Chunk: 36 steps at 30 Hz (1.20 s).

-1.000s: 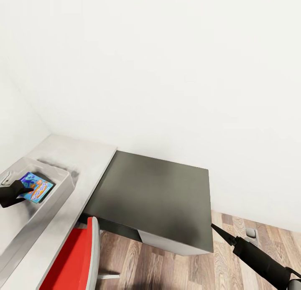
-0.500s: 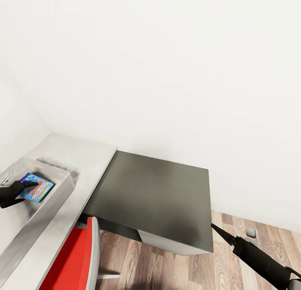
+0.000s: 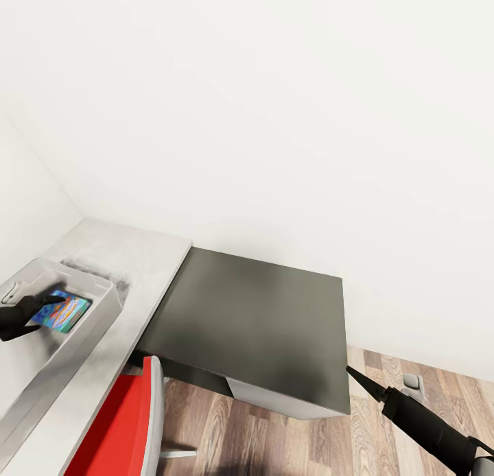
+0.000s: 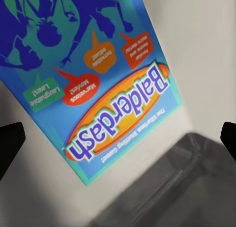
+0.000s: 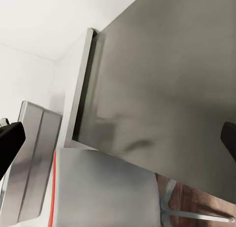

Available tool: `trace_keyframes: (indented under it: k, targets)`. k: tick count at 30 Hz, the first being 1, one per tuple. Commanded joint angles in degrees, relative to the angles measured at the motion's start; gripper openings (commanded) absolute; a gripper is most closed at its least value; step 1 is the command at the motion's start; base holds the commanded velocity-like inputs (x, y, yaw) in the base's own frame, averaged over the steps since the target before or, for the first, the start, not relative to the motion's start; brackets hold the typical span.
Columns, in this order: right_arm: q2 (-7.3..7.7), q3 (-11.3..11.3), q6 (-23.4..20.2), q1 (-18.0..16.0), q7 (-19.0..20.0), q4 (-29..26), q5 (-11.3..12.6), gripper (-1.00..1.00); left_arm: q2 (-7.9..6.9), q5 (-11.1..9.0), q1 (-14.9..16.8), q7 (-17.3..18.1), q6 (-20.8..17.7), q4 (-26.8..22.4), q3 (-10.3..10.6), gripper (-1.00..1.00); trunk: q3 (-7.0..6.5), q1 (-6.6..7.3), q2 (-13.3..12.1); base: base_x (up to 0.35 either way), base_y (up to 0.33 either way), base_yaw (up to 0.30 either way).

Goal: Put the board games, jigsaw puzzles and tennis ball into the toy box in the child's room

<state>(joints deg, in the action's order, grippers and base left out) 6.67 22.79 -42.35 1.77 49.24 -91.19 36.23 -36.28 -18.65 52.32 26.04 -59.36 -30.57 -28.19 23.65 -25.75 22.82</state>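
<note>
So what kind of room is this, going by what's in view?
Probably a child's room or study corner: a light table against a white wall, a red chair tucked under it, and a grey toy box holding a Balderdash board game. Wood floor below.

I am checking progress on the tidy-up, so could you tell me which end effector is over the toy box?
The left end effector: it reaches over the grey toy box above the Balderdash board game; the right end effector hangs beside the dark table.
</note>
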Motion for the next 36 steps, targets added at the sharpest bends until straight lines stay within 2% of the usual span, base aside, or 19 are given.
trace_keyframes:
  k: [1,16,27,36]
  targets:
    - [0.01,0.0,-0.3,0.0,0.0,0.0,0.3,1.00,0.02,0.4,0.1,0.5,-0.3,0.0,-0.3,1.00,0.08,-0.03,0.1,0.000,0.000,0.000]
    - [0.01,0.0,-0.4,0.0,0.0,0.0,0.3,1.00,-0.58,-2.1,0.1,0.6,-0.5,0.0,-0.2,1.00,0.08,-0.03,0.1,0.000,0.000,0.000]
    - [0.01,0.0,-0.4,0.0,0.0,0.0,0.3,1.00,-0.80,-2.3,0.1,0.7,-0.6,0.0,-0.2,1.00,0.08,-0.03,0.1,0.000,0.000,0.000]
    - [0.01,0.0,-0.4,0.0,0.0,0.0,0.3,1.00,-2.00,-2.4,0.1,0.7,-0.6,0.0,-0.2,1.00,0.08,-0.03,0.1,0.000,0.000,0.000]
